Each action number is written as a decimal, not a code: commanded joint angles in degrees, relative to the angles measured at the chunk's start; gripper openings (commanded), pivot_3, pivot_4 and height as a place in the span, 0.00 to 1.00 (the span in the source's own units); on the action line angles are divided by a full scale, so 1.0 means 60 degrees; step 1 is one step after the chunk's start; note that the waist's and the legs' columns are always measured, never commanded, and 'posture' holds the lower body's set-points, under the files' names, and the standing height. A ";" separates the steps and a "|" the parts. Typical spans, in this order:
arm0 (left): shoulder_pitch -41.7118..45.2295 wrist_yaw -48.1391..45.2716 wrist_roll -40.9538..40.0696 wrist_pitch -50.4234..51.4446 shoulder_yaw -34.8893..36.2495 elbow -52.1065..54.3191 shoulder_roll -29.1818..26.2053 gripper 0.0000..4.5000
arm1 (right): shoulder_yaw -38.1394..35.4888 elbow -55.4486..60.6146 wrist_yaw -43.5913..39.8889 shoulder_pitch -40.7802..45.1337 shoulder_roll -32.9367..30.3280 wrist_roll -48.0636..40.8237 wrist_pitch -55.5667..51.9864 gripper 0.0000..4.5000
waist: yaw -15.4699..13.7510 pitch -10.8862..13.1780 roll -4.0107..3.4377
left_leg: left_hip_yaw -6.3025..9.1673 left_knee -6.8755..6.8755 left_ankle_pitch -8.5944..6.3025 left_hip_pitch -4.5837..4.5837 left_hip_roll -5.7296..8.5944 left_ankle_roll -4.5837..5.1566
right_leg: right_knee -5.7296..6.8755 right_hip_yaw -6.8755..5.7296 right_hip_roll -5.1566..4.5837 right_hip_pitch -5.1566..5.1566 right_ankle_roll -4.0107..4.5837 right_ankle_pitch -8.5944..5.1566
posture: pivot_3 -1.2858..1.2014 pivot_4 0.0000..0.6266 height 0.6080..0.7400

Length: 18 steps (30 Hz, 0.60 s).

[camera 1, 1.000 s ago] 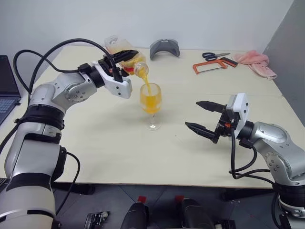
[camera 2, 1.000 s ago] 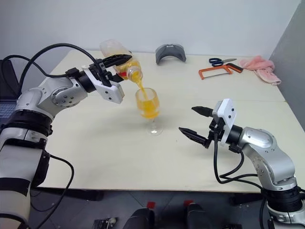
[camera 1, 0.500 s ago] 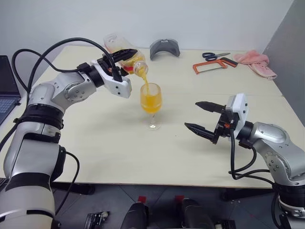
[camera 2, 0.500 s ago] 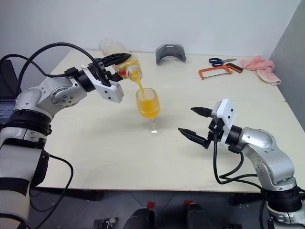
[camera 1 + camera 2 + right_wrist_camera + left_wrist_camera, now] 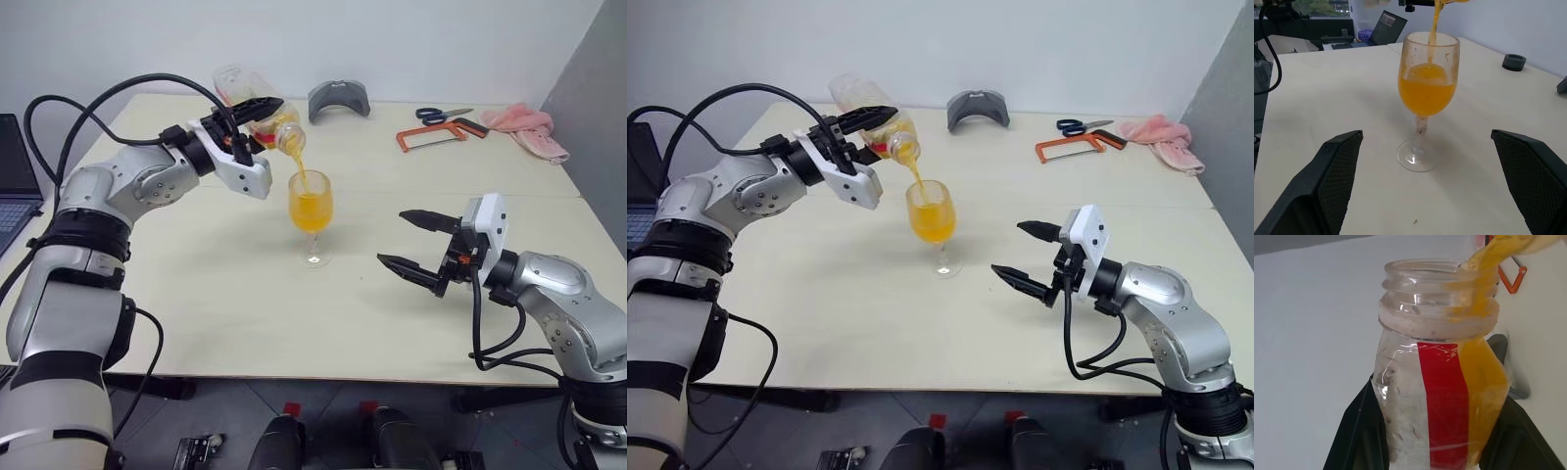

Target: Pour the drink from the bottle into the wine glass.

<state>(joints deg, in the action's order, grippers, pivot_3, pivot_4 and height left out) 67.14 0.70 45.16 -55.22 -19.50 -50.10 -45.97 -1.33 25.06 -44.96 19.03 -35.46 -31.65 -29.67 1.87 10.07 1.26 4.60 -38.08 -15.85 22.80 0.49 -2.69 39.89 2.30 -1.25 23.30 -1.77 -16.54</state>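
Orange drink streams because my left tool pinches the clear red-striped plastic bottle tilted above the stemmed wine glass; my right tool waits spread beside the glass.

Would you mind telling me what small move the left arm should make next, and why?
Probably tip the bottle back upright soon to stop the stream. The left gripper holds it tilted over the wine glass, the drink fills much of the bowl, and some liquid remains in the bottle, so more pouring risks overflow.
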 commanded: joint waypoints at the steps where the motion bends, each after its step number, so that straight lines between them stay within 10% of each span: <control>1: 0.0393 0.0228 -0.0034 0.0020 0.0075 0.0043 -0.0221 0.38 | -0.0114 0.0436 -0.0008 0.0020 -0.0007 -0.0140 0.0056 1.00 | 0.0000 0.0000 0.0000 | 0.0000 0.0000 0.0000 0.0000 0.0000 0.0000 | 0.0000 0.0000 0.0000 0.0000 0.0000 0.0000 | 0.52 0.24 1.00; 18: 0.0386 0.0139 -0.0299 0.0121 0.0079 -0.0175 -0.0085 0.38 | -0.0060 0.0466 0.0073 0.0036 0.0027 -0.0087 0.0075 1.00 | 0.0000 0.0000 0.0000 | 0.0001 -0.0001 0.0000 0.0000 0.0000 0.0000 | 0.0002 0.0000 0.0000 0.0000 0.0000 0.0000 | 0.52 0.24 1.00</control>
<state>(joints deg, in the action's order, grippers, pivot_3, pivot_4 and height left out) 67.69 1.58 45.20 -55.14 -20.05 -51.33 -46.03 -0.98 25.10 -44.82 19.03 -35.36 -31.64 -29.67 1.87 10.07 1.26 4.60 -38.09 -15.84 22.80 0.49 -2.69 39.91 2.30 -1.25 23.31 -1.77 -16.54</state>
